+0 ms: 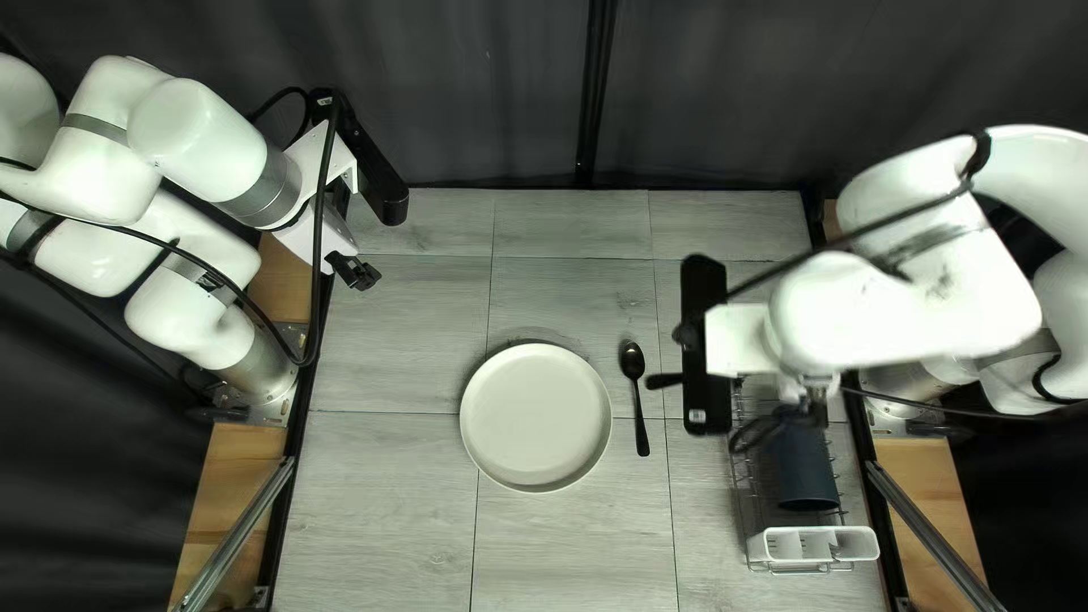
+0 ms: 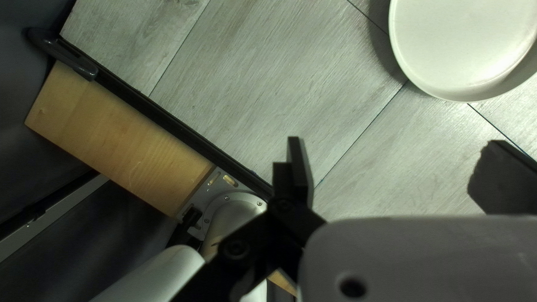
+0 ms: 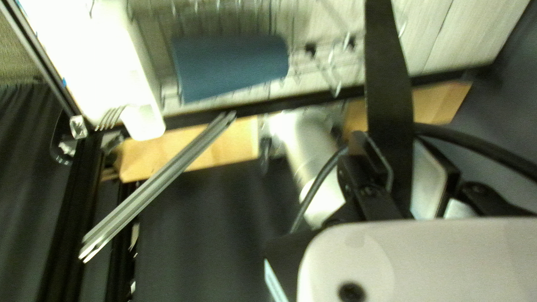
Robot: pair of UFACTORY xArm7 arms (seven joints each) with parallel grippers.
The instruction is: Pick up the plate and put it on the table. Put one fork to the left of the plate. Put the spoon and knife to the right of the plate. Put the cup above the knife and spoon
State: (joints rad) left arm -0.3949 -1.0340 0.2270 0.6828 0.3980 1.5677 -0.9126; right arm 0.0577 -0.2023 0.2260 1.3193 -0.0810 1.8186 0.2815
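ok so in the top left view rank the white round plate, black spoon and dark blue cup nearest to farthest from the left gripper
1. White round plate, mid-table, nearest the left gripper.
2. Black spoon, just right of the plate.
3. Dark blue cup, lying in the wire rack, far right.

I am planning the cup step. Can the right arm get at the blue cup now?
Probably yes: the cup lies uncovered in the wire rack, with the right arm hovering just over that rack.
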